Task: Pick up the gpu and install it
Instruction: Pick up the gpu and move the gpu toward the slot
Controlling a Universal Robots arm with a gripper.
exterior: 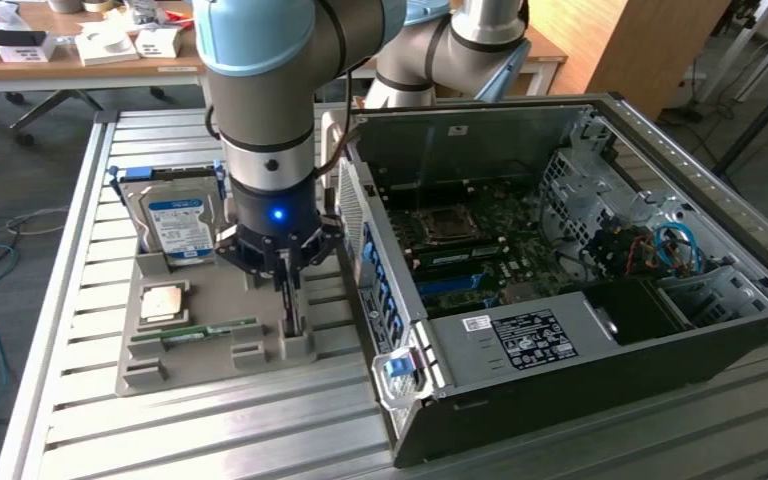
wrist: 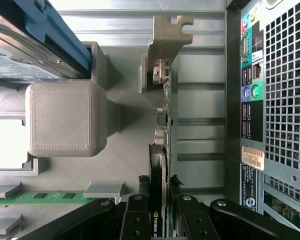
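The gpu (wrist: pixel 165 115) stands edge-on in a slot of the grey holder tray (wrist: pixel 125 120), its metal bracket (wrist: pixel 167 35) at the far end. In the wrist view my gripper (wrist: pixel 161 220) straddles the card's near end. One black finger (wrist: pixel 137 222) sits on each side of the card, pressed against it. In the exterior view the gripper (exterior: pixel 287 292) points straight down onto the gpu (exterior: pixel 291 320), which sits at the tray's edge nearest the open computer case (exterior: pixel 558 270). The card still rests in its slot.
The tray (exterior: pixel 244 350) also holds a silver hard drive (exterior: pixel 179 225) in a blue frame, a square processor (exterior: pixel 164 300) and a green memory stick (exterior: pixel 197 330). The case's rear panel (wrist: pixel 275 100) stands close beside the gpu. All sits on a slatted metal table (exterior: pixel 77 300).
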